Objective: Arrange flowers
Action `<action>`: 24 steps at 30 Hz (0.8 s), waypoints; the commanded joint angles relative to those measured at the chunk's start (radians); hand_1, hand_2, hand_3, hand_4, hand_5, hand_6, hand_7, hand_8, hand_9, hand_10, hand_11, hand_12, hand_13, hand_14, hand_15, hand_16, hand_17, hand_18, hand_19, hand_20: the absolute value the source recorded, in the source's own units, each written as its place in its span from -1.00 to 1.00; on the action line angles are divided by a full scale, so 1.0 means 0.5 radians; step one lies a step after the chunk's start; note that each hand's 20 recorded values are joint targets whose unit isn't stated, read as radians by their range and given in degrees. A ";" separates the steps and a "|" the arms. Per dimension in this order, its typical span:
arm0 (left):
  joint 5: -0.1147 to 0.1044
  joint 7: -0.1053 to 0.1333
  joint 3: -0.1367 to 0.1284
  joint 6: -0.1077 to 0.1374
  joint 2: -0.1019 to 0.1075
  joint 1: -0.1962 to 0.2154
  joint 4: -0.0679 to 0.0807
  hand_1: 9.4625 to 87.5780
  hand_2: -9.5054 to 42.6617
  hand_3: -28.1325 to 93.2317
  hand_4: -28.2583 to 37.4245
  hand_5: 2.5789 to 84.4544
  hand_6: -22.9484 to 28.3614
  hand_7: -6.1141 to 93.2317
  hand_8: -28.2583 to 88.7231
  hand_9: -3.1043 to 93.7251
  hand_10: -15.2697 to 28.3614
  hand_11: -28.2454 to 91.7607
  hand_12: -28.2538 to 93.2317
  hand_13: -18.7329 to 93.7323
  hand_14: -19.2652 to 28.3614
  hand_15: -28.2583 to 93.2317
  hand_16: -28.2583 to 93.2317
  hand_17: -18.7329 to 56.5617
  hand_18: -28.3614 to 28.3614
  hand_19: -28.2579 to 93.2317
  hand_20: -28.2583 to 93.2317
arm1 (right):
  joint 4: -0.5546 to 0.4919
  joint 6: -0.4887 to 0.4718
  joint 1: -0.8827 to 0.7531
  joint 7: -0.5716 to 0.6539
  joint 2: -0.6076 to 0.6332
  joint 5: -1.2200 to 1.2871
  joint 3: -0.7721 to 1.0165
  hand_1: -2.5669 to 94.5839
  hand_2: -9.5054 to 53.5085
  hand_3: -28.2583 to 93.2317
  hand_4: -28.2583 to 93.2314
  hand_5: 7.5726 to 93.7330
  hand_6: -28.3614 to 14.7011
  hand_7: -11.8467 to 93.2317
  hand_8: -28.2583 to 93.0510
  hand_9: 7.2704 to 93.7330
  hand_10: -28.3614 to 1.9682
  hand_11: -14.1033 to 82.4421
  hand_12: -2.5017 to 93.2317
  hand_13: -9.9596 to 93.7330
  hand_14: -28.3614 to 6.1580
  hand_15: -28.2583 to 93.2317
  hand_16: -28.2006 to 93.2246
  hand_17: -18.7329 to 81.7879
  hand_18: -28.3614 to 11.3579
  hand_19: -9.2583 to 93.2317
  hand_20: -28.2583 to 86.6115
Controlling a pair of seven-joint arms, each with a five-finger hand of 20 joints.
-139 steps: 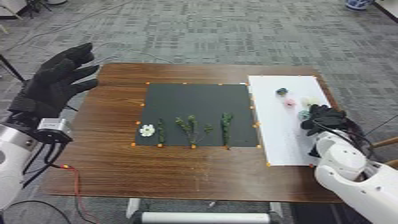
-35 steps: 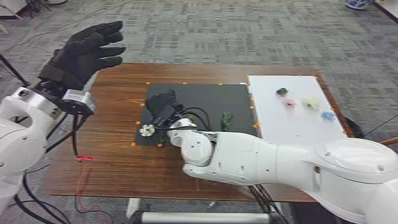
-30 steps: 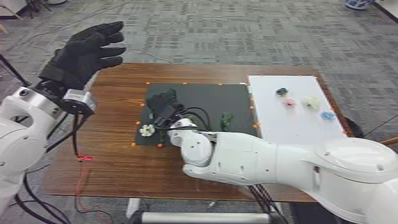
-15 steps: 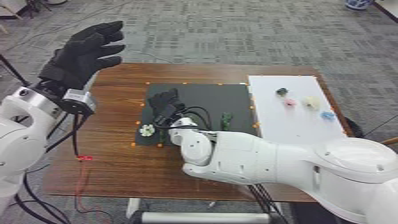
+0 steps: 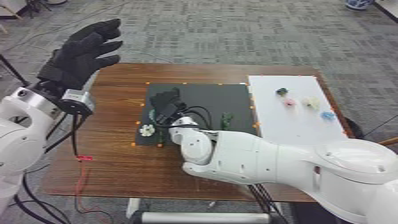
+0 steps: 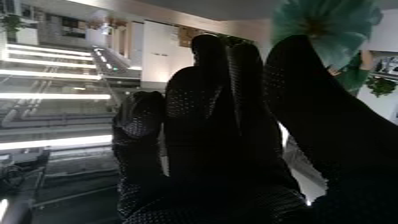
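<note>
My right hand (image 5: 166, 102) is over the left part of the black mat (image 5: 233, 92). In the right wrist view a teal flower (image 6: 311, 22) sits at the tips of the thumb and fingers of this hand (image 6: 213, 150), which pinches it. A white flower (image 5: 147, 130) lies at the mat's lower left, beside a green stem (image 5: 162, 136). Another green stem (image 5: 226, 121) lies farther right; the right arm covers the mat between them. Raised beyond the table's left edge, my left hand (image 5: 78, 57) is open and empty.
On the white sheet (image 5: 298, 132) at the right lie a dark green flower (image 5: 282, 92), a pink flower (image 5: 289, 102), a cream flower (image 5: 310, 103) and a blue flower (image 5: 328, 115). The right arm crosses the front of the brown table (image 5: 115, 170). Orange marks line the mat.
Over the past seconds my right hand has gone from the white sheet to the mat's left part, and the teal flower has left the sheet. My left hand has risen and shifted right.
</note>
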 commanded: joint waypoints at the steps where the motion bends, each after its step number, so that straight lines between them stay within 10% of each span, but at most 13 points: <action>1: -0.010 -0.006 -0.057 0.006 -0.024 0.060 -0.025 -0.61 -0.87 0.59 -1.00 -0.62 -0.13 -0.44 -0.70 -0.68 0.03 -0.23 -0.19 -0.60 0.24 0.07 -0.58 -0.84 0.68 0.02 -0.35 | -0.089 0.011 0.018 0.029 0.044 -0.018 0.088 -0.08 -1.00 0.93 -1.00 0.04 0.20 -0.33 -0.73 0.15 0.12 -0.20 -0.46 0.30 0.21 0.66 0.16 -0.02 -0.59 0.85 0.43; 13: -0.009 0.004 -0.097 0.016 -0.034 0.113 -0.046 -0.63 -0.89 0.60 -1.00 -0.65 -0.18 -0.45 -0.69 -0.68 -0.06 -0.28 -0.17 -0.57 0.11 -0.02 -0.55 -0.78 0.61 0.00 -0.37 | -0.240 -0.074 0.011 -0.360 0.140 -0.064 0.138 0.04 -1.00 0.90 -1.00 -0.02 0.28 -0.31 -0.72 0.13 0.21 -0.22 -0.46 0.29 0.28 0.62 0.20 -0.02 -0.57 0.86 0.42; 19: -0.007 0.020 -0.116 0.035 -0.033 0.132 -0.053 -0.63 -0.91 0.61 -1.00 -0.65 -0.19 -0.43 -0.70 -0.68 -0.08 -0.27 -0.15 -0.56 0.07 -0.03 -0.52 -0.71 0.55 -0.08 -0.36 | -0.244 -0.277 -0.090 -0.879 0.201 -0.046 0.349 0.30 -0.70 0.94 -1.00 -0.18 0.56 -0.39 -0.72 -0.16 0.87 -0.58 -0.53 0.12 0.19 0.69 0.15 -0.30 -0.54 1.00 0.18; 24: -0.010 0.013 -0.117 0.030 -0.039 0.133 -0.051 -0.63 -0.92 0.61 -1.00 -0.64 -0.18 -0.42 -0.71 -0.67 -0.07 -0.25 -0.16 -0.55 0.06 -0.02 -0.53 -0.68 0.53 -0.11 -0.35 | -0.229 -0.397 -0.148 -0.969 0.197 -0.113 0.415 0.26 -0.64 0.97 -1.00 -0.24 0.60 -0.36 -0.73 -0.20 0.93 -0.60 -0.59 0.11 0.15 0.76 0.11 -0.30 -0.57 1.00 0.18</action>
